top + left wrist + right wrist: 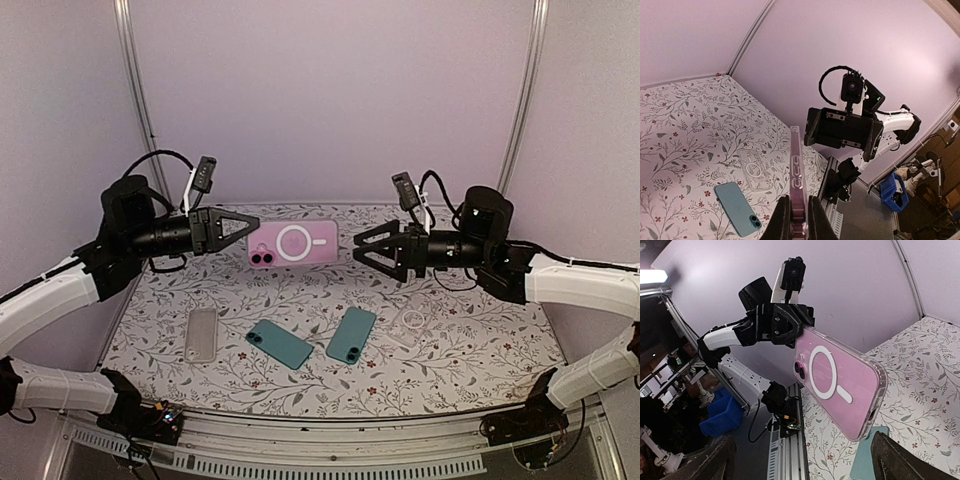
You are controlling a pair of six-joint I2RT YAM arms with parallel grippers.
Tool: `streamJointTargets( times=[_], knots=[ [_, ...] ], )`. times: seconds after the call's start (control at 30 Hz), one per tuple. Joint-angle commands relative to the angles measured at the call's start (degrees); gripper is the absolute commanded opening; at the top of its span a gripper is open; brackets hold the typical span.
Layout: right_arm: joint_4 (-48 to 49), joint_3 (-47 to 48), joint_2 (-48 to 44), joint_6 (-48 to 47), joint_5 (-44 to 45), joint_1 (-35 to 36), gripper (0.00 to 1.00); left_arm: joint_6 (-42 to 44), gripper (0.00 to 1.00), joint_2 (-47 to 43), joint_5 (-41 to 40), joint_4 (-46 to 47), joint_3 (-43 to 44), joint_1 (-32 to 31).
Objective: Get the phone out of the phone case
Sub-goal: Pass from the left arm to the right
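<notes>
Top external: L gripper point(254, 225) level, pinching phone point(296, 243) aloft, R gripper point(357, 249) spread opposite

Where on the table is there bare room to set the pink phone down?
Free: the back strip of the table behind the row of things, and the front right corner beyond the ringed case. Crowded: the middle row, where a clear case and two teal phones lie close together.

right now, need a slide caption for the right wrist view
Left claw pinching one end of the pink phone in its clear ring-marked case in the air over the floral-patterned table.
</notes>
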Motion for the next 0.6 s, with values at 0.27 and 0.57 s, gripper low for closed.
streamJointTargets(
  times=[0.27,0.57],
  knots=[
    [12.1,3.7,7.6,10.9,-6.3,0.4,0.81,-4.6,0.0,-2.7,1.7,13.9,-2.3,-0.7],
    [14.3,5.8,9.9,12.0,-6.6,1.3,0.61,-7.1,0.0,-3.7,0.8,18.2,-4.2,-0.7]
  ],
)
